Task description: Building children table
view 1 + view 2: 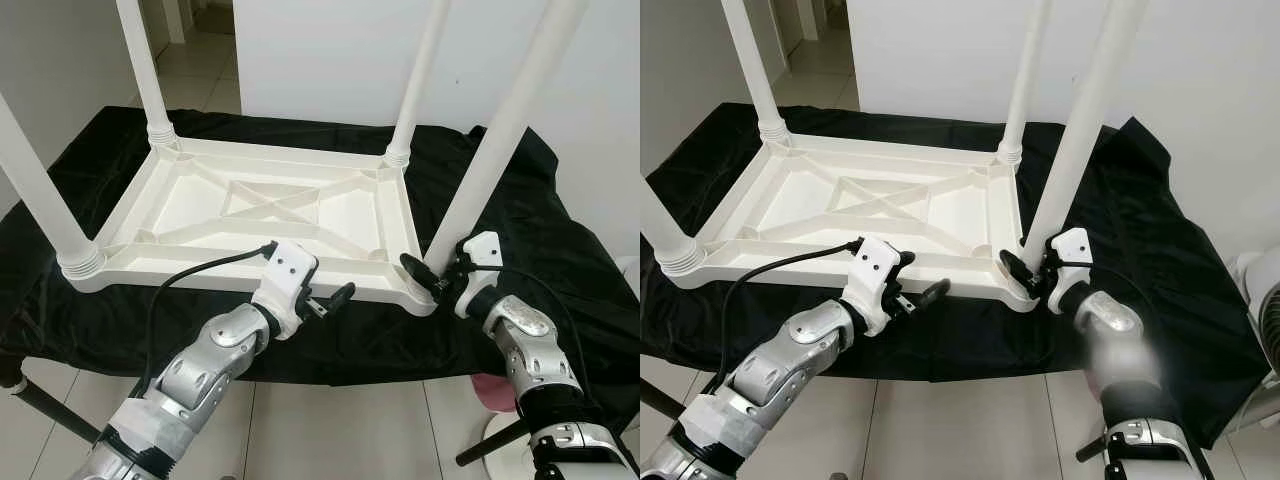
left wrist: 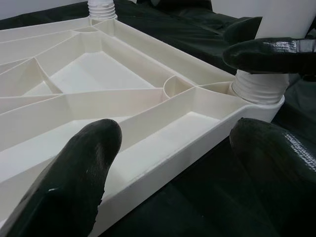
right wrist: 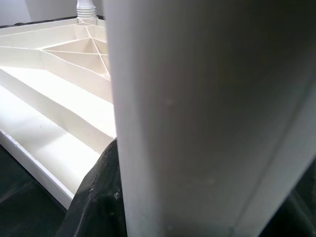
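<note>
A white plastic child's table lies upside down on a black cloth, with its ribbed underside up and all its legs standing upward. My right gripper is shut on the near-right leg just above its socket; a black finger presses against the leg. My left gripper is open at the table's front rim, a little left of that corner. Its two fingers stand wide apart, with the rim between them.
The near-left leg, far-left leg and far-right leg rise around the work area. The cloth-covered surface ends just in front of my arms, above a tiled floor. A white wall stands behind and a white fan-like object at right.
</note>
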Controlling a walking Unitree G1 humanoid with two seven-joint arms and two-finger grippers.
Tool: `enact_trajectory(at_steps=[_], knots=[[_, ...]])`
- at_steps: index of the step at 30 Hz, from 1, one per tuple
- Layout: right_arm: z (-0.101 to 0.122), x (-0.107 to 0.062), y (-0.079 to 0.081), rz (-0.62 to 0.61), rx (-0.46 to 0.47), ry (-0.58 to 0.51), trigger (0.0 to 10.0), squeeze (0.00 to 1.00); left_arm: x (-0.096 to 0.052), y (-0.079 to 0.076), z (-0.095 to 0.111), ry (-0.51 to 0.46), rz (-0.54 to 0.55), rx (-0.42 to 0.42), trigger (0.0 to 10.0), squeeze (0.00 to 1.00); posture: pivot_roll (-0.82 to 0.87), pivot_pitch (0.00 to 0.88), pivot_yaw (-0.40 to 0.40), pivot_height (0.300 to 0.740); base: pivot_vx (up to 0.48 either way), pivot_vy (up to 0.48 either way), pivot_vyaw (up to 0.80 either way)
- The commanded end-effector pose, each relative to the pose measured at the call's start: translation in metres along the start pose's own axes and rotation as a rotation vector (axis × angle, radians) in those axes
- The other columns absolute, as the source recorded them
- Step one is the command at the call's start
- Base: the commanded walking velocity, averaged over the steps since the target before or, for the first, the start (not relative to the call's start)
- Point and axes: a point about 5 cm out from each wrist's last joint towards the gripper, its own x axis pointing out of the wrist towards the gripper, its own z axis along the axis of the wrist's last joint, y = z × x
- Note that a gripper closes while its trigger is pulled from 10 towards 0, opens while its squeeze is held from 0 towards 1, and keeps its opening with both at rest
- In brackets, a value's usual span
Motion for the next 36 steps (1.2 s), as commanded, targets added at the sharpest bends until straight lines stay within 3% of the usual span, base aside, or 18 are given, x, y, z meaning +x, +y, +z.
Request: enact_trajectory(at_steps=[1,2,3,7,14,20,22,26,27,29,36], knots=[[-0.003,0.002,0.005,0.017,0.007,0.008,0.0,0.0,0.001,-0.008,0.003,-0.013,-0.144,0.015,10.0,0.0,0.02,0.044,-0.041,0.74,0.0,0.0,0.0],[-0.003,0.002,0.005,0.017,0.007,0.008,0.0,0.0,0.001,-0.008,0.003,-0.013,-0.144,0.015,10.0,0.0,0.02,0.044,-0.041,0.74,0.0,0.0,0.0],[-0.002,0.004,0.008,0.007,0.023,-0.005,10.0,0.0,0.001,-0.009,0.004,-0.014,-0.15,0.014,10.0,0.0,0.02,0.046,-0.04,0.74,0.0,0.0,0.0],[0.001,0.006,0.015,-0.013,0.064,-0.034,10.0,0.0,0.002,-0.01,0.004,-0.012,-0.16,0.019,10.0,0.0,0.02,0.04,-0.035,0.74,0.0,0.0,0.0],[-0.002,0.012,0.019,-0.178,0.065,-0.012,10.0,0.0,0.003,-0.009,0.004,-0.011,-0.164,0.026,10.0,0.0,0.02,0.039,-0.034,0.74,0.0,0.0,0.0],[0.0,0.013,0.031,-0.247,0.099,-0.033,10.0,0.0,0.002,-0.009,0.005,-0.014,-0.163,0.023,10.0,0.0,0.03,0.049,-0.034,0.74,0.0,0.0,0.0],[-0.004,0.011,0.033,-0.375,0.155,-0.032,10.0,0.0,0.0,-0.01,0.002,-0.005,-0.162,0.02,10.0,0.0,0.03,0.055,-0.034,0.74,0.0,0.0,0.0],[-0.006,0.01,0.036,-0.436,0.191,-0.033,10.0,0.0,-0.001,-0.011,0.001,-0.002,-0.162,0.021,10.0,0.0,0.03,0.054,-0.033,0.74,0.0,0.0,0.0],[-0.011,0.008,0.043,-0.571,0.247,-0.024,10.0,0.0,-0.001,-0.012,0.002,-0.003,-0.166,0.013,10.0,0.0,0.02,0.057,-0.028,0.74,0.0,0.0,0.0],[-0.014,0.007,0.049,-0.654,0.256,-0.007,10.0,0.0,0.0,-0.013,0.002,-0.001,-0.169,0.018,10.0,0.0,0.02,0.055,-0.025,0.74,0.0,0.0,0.0],[-0.009,0.01,0.059,-0.779,0.306,-0.01,10.0,0.0,0.002,-0.014,0.004,-0.011,-0.179,0.009,10.0,0.0,0.01,0.053,-0.03,0.74,0.0,0.0,0.0]])
